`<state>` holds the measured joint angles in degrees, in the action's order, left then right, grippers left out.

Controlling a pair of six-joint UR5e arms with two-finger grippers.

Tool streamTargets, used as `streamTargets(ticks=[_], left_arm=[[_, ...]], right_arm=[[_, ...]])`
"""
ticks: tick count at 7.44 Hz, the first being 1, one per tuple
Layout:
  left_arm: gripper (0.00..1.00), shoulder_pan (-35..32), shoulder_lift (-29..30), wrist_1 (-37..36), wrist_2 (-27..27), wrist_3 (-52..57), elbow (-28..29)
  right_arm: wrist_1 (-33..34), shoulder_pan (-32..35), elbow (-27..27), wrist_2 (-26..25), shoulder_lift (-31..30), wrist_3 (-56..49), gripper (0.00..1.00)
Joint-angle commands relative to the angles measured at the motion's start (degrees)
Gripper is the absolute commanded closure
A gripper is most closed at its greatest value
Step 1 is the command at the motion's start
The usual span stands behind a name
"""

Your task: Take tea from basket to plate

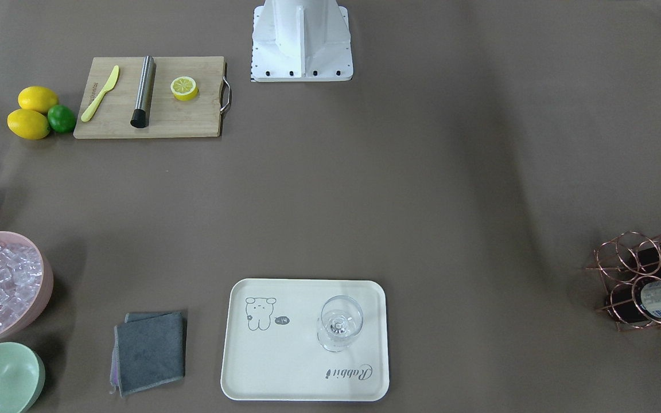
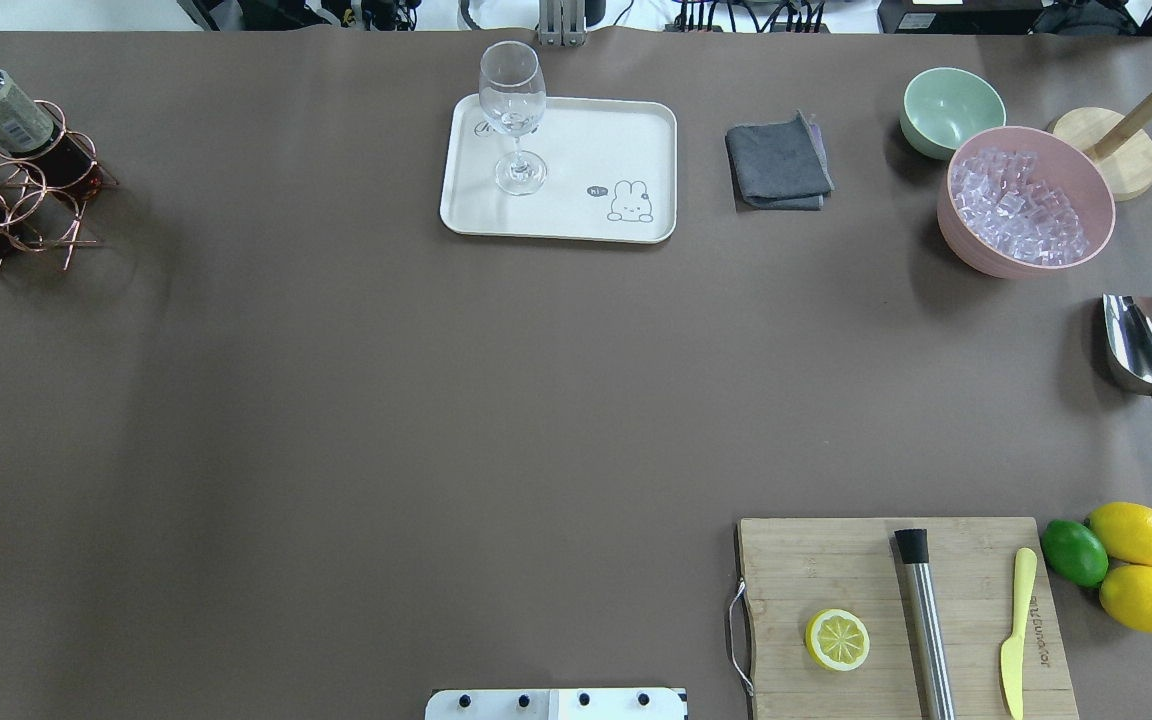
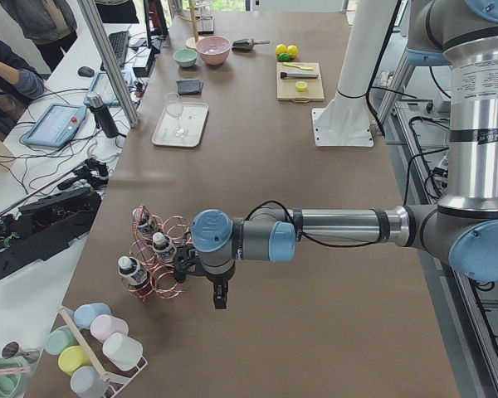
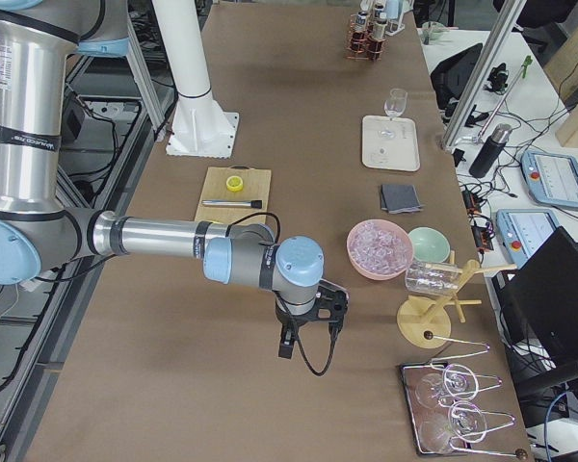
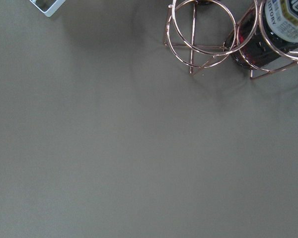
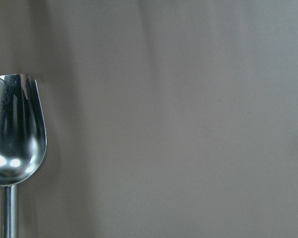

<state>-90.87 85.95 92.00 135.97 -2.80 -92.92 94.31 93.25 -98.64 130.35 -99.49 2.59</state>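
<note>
Hovering beside the copper-pink wire basket [image 1: 632,269], the left gripper [image 3: 220,297], its opening impossible to tell, probably must next grasp the dark-labelled brown tea bottle [image 5: 280,25], bound for the cream rectangular plate [image 1: 284,367].

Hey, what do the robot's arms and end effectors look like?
Both the left arm and right arm are silver metal tubes with light-blue caps on grey joints, small dark print on the upright tubes. A black cable loops along each wrist. The left end effector and right end effector are black.
</note>
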Motion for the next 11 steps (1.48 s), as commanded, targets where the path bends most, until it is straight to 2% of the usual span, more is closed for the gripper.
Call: streamTargets(ticks=[1,4,6,11], left_arm=[[0.02,-0.01,0.01,0.11,-0.01,-0.01,-0.07],[0.02,-0.36,0.28,0.90,-0.01,0.25,-0.86],[0.02,-0.45,-1.48,4.15,-0.01,0.16,-1.21],[0.02,-0.36,-1.40,4.16,-0.10,0.16,-1.39]], right_arm=[[0.00,0.00,-0.06,0.08,-0.09,0.04,0.00],[0.00,0.00,-0.24,0.08,-0.35,0.04,0.00],[0.00,0.00,-0.32,0.08,-0.35,0.04,0.00],[0.00,0.00,-0.59,0.43,-0.26,-0.13,0.00]])
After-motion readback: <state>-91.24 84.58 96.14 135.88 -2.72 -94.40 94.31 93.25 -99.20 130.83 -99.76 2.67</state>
